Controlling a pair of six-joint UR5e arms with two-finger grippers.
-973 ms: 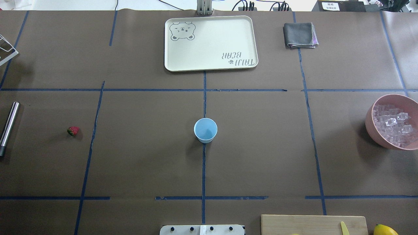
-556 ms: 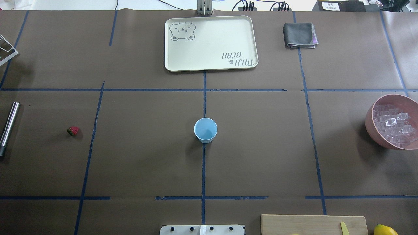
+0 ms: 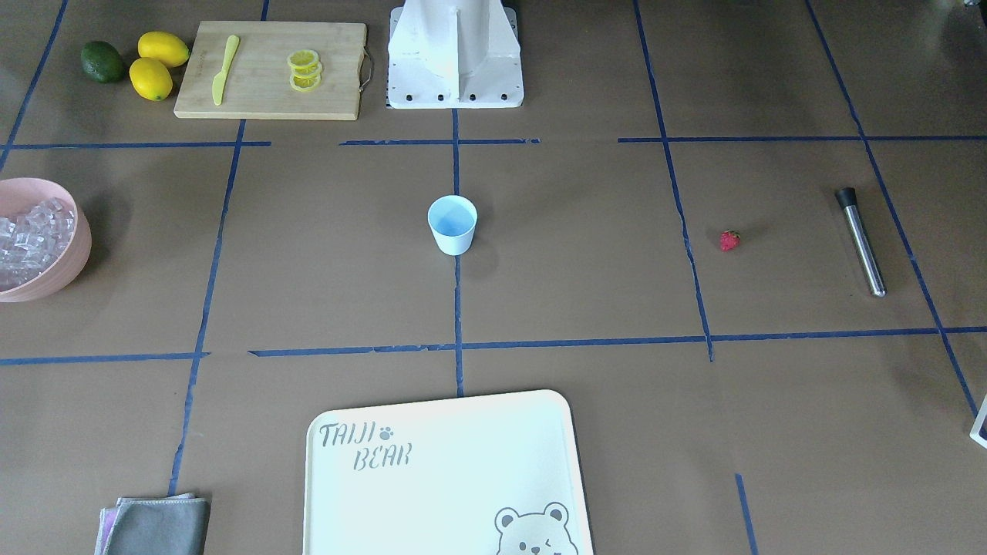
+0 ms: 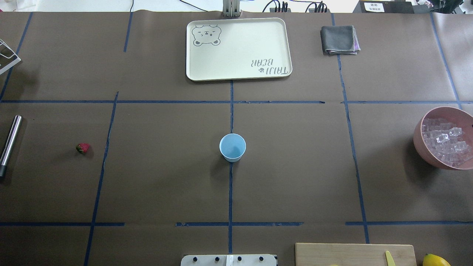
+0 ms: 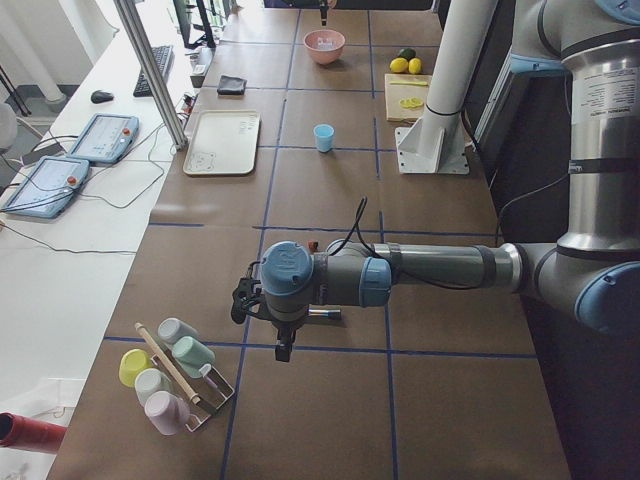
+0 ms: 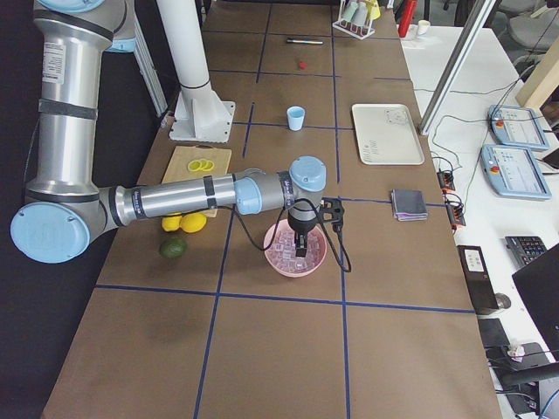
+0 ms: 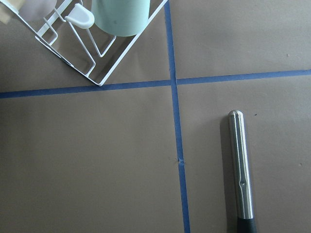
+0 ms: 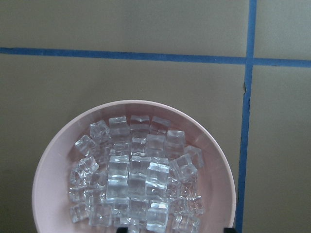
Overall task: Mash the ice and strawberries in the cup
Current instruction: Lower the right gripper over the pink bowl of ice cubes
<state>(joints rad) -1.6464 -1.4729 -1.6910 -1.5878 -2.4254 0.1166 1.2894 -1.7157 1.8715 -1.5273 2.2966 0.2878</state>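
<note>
The pale blue cup [image 4: 232, 147] stands upright at the table's centre and also shows in the front view [image 3: 453, 223]. The small red strawberry [image 4: 82, 148] lies alone on the left. The ice [image 8: 136, 174] fills the pink bowl [image 4: 419, 147] at the right edge. My right gripper [image 6: 300, 247] hangs above the bowl. Its dark fingertips [image 8: 127, 229] show wide apart at the wrist view's bottom edge, so it is open and empty. My left gripper [image 5: 285, 345] hangs over a steel muddler [image 7: 240, 170]. I cannot tell whether it is open or shut.
A cream tray [image 4: 238, 70] and a grey cloth [image 4: 339, 39] lie at the far side. A cutting board [image 3: 270, 96] holds lemon slices and a yellow knife, with lemons [image 3: 151, 79] and an avocado [image 3: 102, 62] beside it. A cup rack [image 5: 170, 375] stands at the left end.
The pink bowl and the ice in it have not moved in the overhead view. The cup, strawberry and muddler have not moved.
</note>
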